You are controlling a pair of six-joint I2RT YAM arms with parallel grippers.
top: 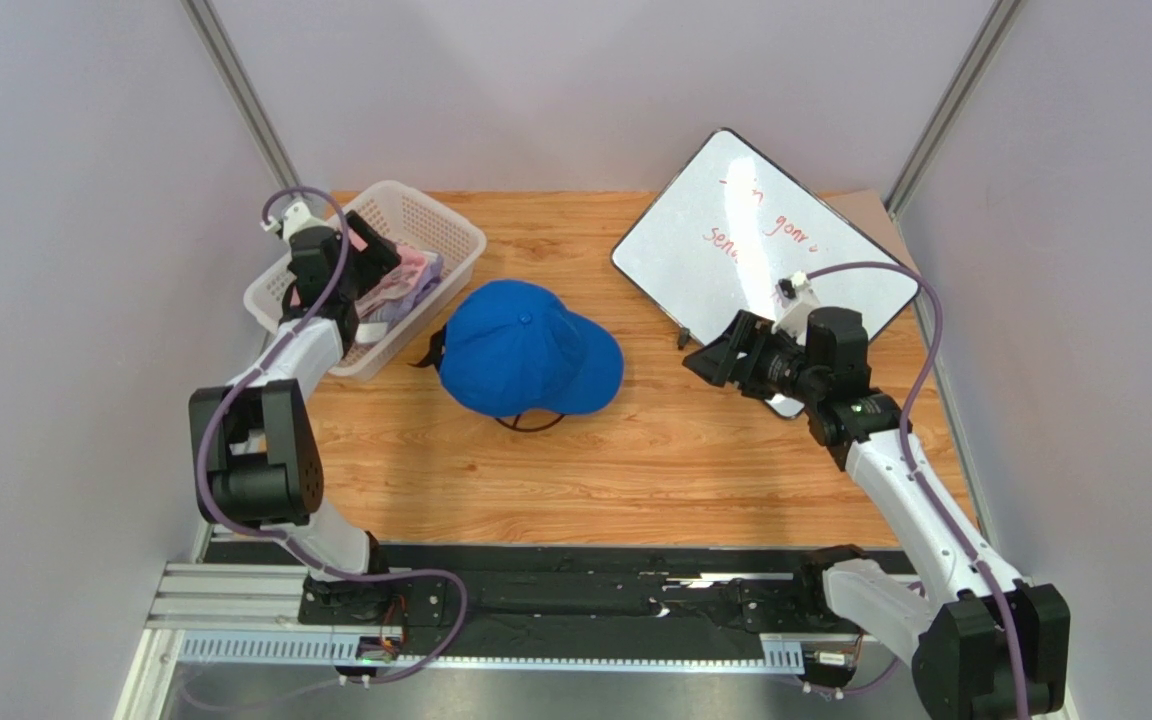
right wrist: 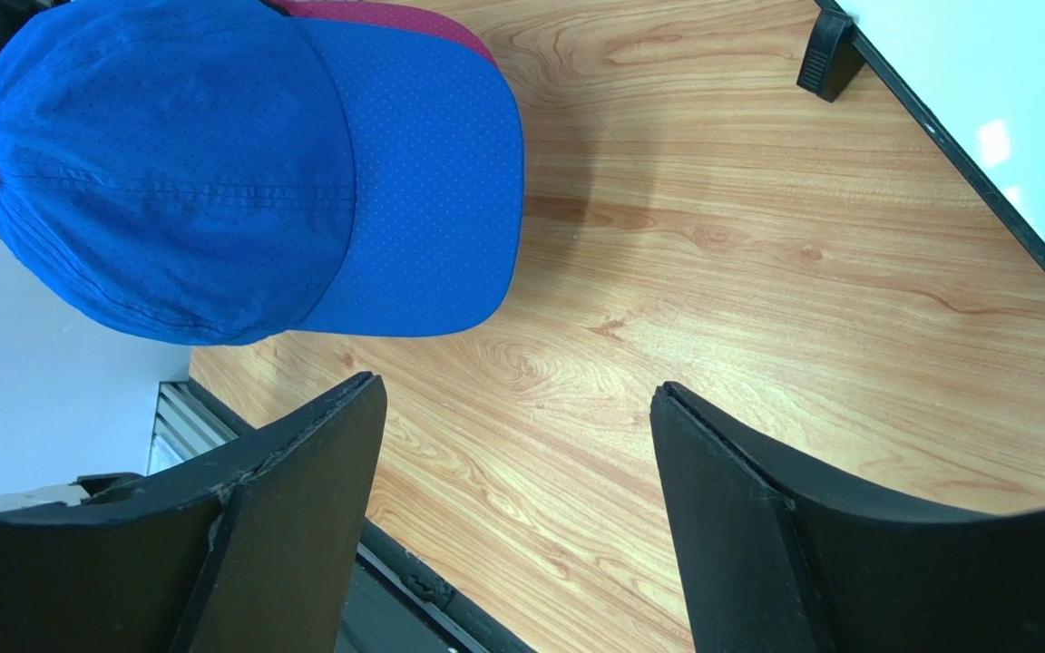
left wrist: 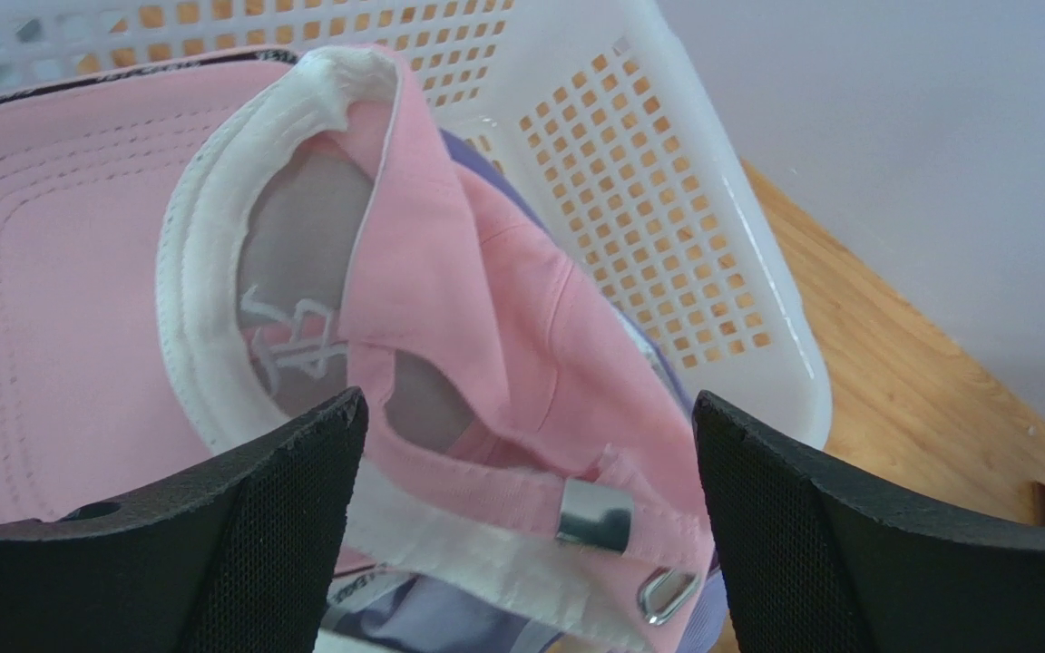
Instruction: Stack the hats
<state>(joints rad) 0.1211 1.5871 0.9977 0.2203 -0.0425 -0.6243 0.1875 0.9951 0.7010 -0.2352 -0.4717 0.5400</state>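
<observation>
A royal blue hat [top: 530,348] sits dome-up in the middle of the table, with a magenta hat's brim [right wrist: 392,19] peeking out from under it. In the white basket [top: 440,219] lies a light pink hat [left wrist: 487,313], inside up, on top of a lavender hat [left wrist: 405,615]. My left gripper [left wrist: 528,463] is open above the basket, its fingers either side of the pink hat's back strap and metal buckle. To the right of the blue hat [right wrist: 242,163], my right gripper [right wrist: 517,408] hovers open over bare wood, holding nothing.
A whiteboard [top: 763,240] with red writing leans at the back right, close behind my right arm. A thin black wire loop [top: 530,425] shows under the blue hat's near edge. The basket wall [left wrist: 705,204] stands close on the right of my left gripper.
</observation>
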